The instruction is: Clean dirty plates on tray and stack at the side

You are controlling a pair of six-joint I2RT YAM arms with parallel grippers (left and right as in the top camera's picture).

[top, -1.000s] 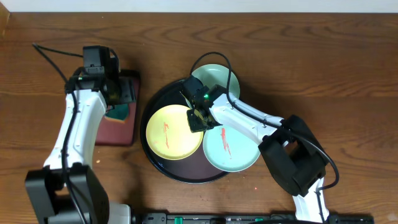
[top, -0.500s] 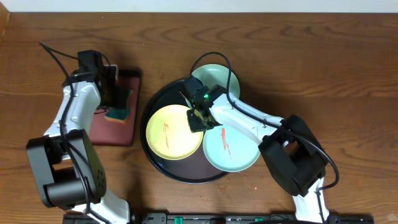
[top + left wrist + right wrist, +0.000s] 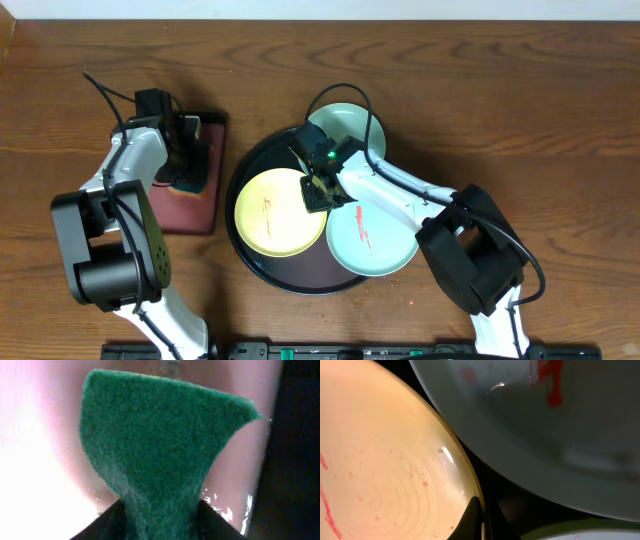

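Note:
On the round black tray (image 3: 300, 282) lie a yellow plate (image 3: 272, 212) and a mint plate (image 3: 372, 238), both with thin red smears. A second mint plate (image 3: 350, 124) sits at the tray's far rim. My right gripper (image 3: 318, 190) is down at the yellow plate's right edge. In the right wrist view it (image 3: 482, 521) is shut on the yellow plate's (image 3: 380, 460) rim, with a smeared mint plate (image 3: 555, 425) above. My left gripper (image 3: 184, 165) is over the dark-red tray. In the left wrist view it (image 3: 160, 522) pinches a green sponge (image 3: 160, 445).
The small rectangular dark-red tray (image 3: 186, 212) lies left of the black tray, with the sponge (image 3: 190, 182) on it. Bare wooden table (image 3: 520, 110) surrounds both trays. The right arm's black cable loops over the far mint plate.
The left arm has shifted over the dark-red tray and its jaws have closed in on the green sponge. The right arm and the plates have not moved.

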